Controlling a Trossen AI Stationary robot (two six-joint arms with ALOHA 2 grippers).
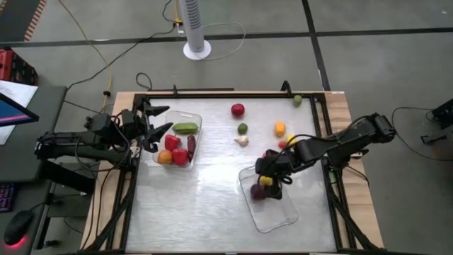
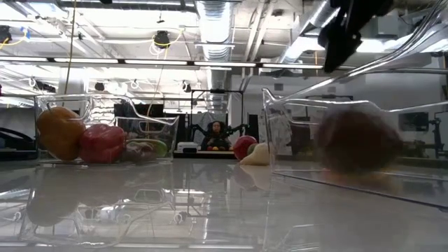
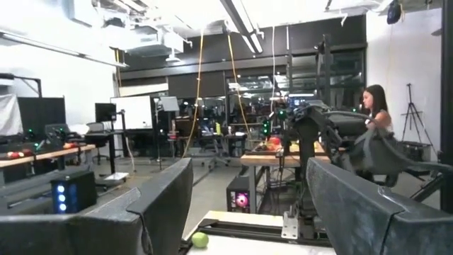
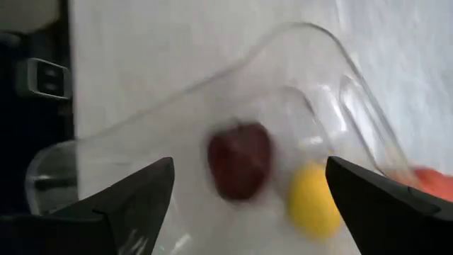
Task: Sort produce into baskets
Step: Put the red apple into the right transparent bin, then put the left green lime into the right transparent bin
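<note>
The left basket [image 1: 195,122] holds a green piece [image 1: 185,128], red pieces [image 1: 172,142], an orange piece [image 1: 165,157] and a maroon piece [image 1: 191,145]. The right basket [image 1: 277,216] holds a maroon piece [image 4: 239,159] and a yellow piece [image 4: 311,202], both lying on its floor. My right gripper [image 1: 272,173] hangs open and empty above this basket's far end; its fingers show in the right wrist view [image 4: 248,177]. My left gripper [image 1: 164,119] is open and empty, raised beside the left basket's left side, pointing level across the table [image 3: 248,205].
Loose produce lies on the far half of the table: a red piece [image 1: 238,110], a green piece [image 1: 243,128], a pale garlic piece [image 1: 242,141], an orange piece [image 1: 280,128], a yellow piece [image 1: 290,139], and a green piece [image 1: 298,100] near the far right corner. A person [image 3: 375,106] sits in the room beyond.
</note>
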